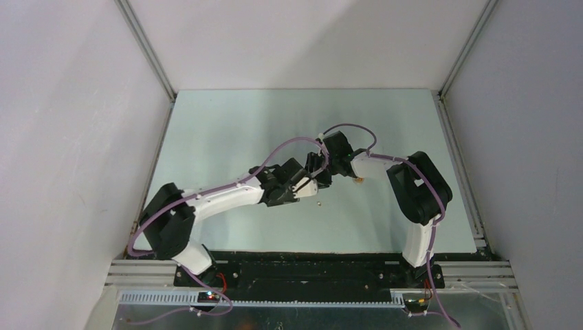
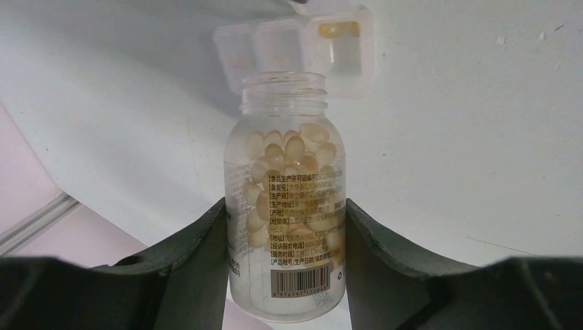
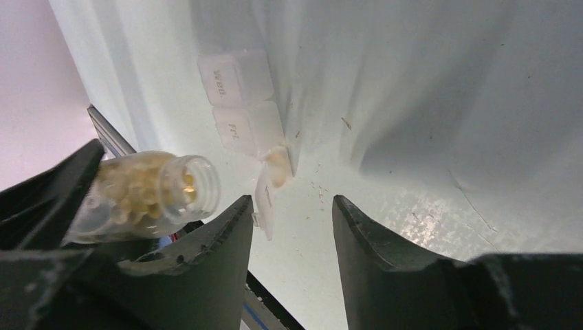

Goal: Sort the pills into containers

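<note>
Left wrist view: my left hand is clamped on the clear bottle, a finger pressed to each side, open mouth toward the top of the frame. It's half full of pale pills. The white pill box lies on the worktop past the mouth, top centre, one compartment open with pills inside. Right wrist view: my right hand is about half open, gripping nothing, pill box upper left of centre.

The top camera looks steeply down from the near side over the whole bench, far off, while both wrist cameras sit close, sharing the bottle and pill box, seemingly from facing sides.
</note>
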Action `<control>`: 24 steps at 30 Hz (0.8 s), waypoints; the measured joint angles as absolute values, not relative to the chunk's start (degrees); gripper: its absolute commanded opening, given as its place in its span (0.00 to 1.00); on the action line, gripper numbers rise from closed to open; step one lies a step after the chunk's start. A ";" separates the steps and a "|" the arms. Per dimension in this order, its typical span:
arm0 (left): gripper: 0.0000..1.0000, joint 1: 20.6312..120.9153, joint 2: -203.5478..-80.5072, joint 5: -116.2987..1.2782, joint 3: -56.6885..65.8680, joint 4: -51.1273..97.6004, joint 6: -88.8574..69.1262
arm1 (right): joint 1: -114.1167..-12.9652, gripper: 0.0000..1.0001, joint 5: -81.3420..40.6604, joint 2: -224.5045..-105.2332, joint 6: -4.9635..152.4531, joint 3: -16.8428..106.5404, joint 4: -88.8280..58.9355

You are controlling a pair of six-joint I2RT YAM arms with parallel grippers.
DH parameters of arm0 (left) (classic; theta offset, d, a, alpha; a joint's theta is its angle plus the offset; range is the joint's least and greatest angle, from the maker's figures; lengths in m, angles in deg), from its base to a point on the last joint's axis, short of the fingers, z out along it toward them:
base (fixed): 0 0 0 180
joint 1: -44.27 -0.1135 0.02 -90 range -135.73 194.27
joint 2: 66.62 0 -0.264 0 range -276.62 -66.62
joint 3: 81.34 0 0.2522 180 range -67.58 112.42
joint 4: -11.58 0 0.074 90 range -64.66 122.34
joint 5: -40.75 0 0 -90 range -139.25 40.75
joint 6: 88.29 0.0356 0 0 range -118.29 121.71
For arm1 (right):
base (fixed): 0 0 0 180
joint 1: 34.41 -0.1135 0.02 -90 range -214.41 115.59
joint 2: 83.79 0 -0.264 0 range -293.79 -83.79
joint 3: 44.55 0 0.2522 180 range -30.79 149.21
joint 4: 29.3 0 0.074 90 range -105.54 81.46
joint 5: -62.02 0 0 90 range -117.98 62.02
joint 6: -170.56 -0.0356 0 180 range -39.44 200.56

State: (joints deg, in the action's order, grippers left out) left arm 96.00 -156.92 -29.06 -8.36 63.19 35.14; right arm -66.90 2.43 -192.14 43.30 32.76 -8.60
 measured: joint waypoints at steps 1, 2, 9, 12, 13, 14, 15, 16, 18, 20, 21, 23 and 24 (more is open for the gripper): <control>0.00 95.60 -155.92 -29.37 -8.45 63.14 35.12 | -66.90 0.55 2.43 -192.14 43.35 32.76 -8.54; 0.00 95.17 -154.63 -29.76 -8.62 62.99 35.12 | -66.90 0.56 2.43 -192.14 43.39 32.76 -8.51; 0.00 91.69 -144.49 -33.37 -10.67 61.22 34.51 | -66.88 0.61 3.26 -191.27 43.72 32.74 -8.54; 0.00 89.48 -140.73 -35.69 -11.86 59.67 33.33 | -66.84 0.62 4.05 -189.50 43.74 32.74 -8.56; 0.00 88.68 -139.37 -36.60 -12.40 58.81 32.87 | -66.82 0.63 4.22 -188.71 43.74 32.74 -8.54; 0.00 88.04 -138.04 -37.54 -12.84 58.09 32.32 | -66.75 0.63 4.40 -188.06 43.76 32.74 -8.54; 0.00 87.47 -136.79 -38.20 -13.34 57.11 31.78 | -66.62 0.63 4.46 -187.14 43.76 32.74 -8.51; 0.00 86.84 -135.48 -39.21 -14.00 55.86 31.12 | -66.42 0.63 4.46 -186.22 43.76 32.74 -8.49; 0.00 85.92 -132.49 -41.19 -15.29 53.24 29.92 | -65.77 0.62 4.27 -184.41 44.00 32.74 -8.27; 0.00 85.46 -129.47 -43.23 -16.36 50.38 28.54 | -64.89 0.60 3.50 -182.75 44.38 32.74 -7.49; 0.00 85.31 -128.03 -44.04 -16.82 48.74 27.93 | -64.41 0.60 2.65 -181.81 44.64 32.74 -6.72; 0.00 85.22 -125.47 -45.74 -17.60 45.39 26.69 | -63.34 0.59 0.73 -180.06 45.16 32.74 -5.19; 0.00 85.22 -123.79 -47.05 -18.04 42.99 25.75 | -62.69 0.59 -0.41 -179.18 45.53 32.74 -4.32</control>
